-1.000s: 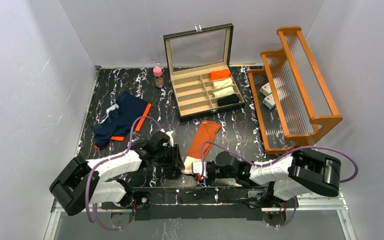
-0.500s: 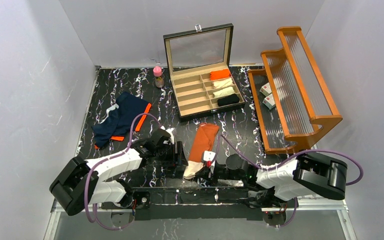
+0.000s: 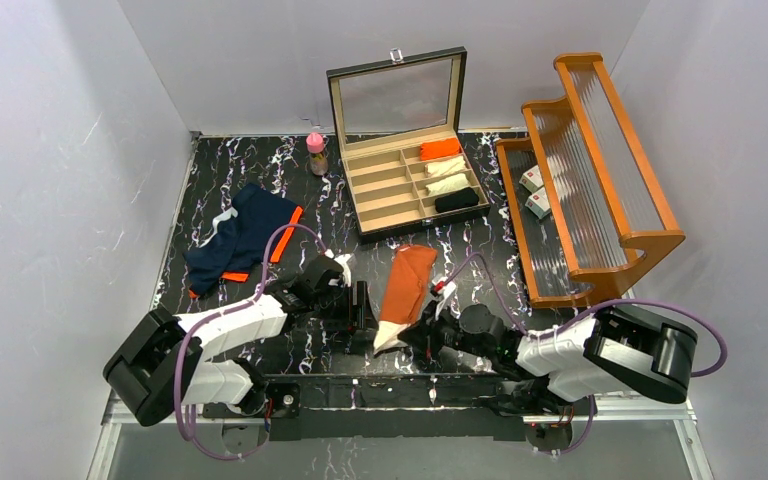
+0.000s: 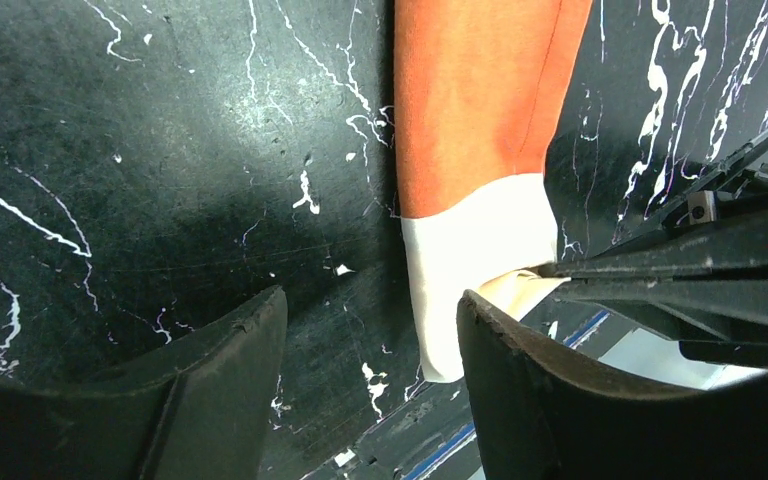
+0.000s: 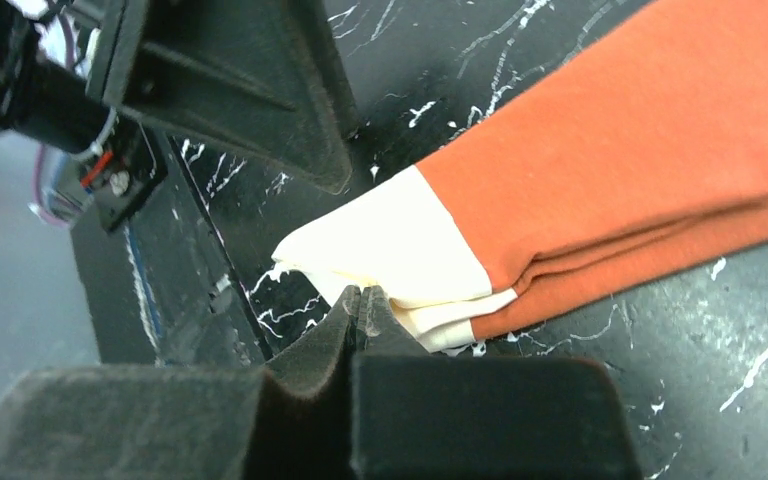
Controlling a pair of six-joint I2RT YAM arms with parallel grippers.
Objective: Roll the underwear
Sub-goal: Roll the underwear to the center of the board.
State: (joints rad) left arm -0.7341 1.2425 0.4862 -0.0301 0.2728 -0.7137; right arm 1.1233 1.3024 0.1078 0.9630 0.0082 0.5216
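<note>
- The rust-orange underwear (image 3: pixel 408 283) lay folded into a long narrow strip by the middle of the near edge of the surface (image 3: pixel 480 262). Its white waistband (image 5: pixel 380 240) was at the end closest to that edge.
- The navy underwear (image 3: pixel 243 238) lay spread out toward the left edge, close beside the left arm.
- The right tool (image 5: pixel 358 302) was clenched on the waistband's lower layers at one near corner. Its fingers met, and the cloth ran right into the pinch.
- The left tool (image 4: pixel 372 300) was released, jaws wide and low over the waistband's other side. One finger was over bare surface just beside the strip and the other over the white band. Whether either finger touched could not be told.
- The step in hand looked like starting the roll from the waistband end, with no turn made yet.
- To do it well, the left tool probably needed to take its own corner first, so both corners would lift together.
- The band should then be tucked tightly over itself and rolled toward the far edge, with both sides kept level so the roll would not cone.
- The layers splayed slightly at the pinch, so a grip that gathered all of them would likely hold better.
- Soft cloth tends to spring open, so steady downward pressure through the roll seemed wise.
</note>
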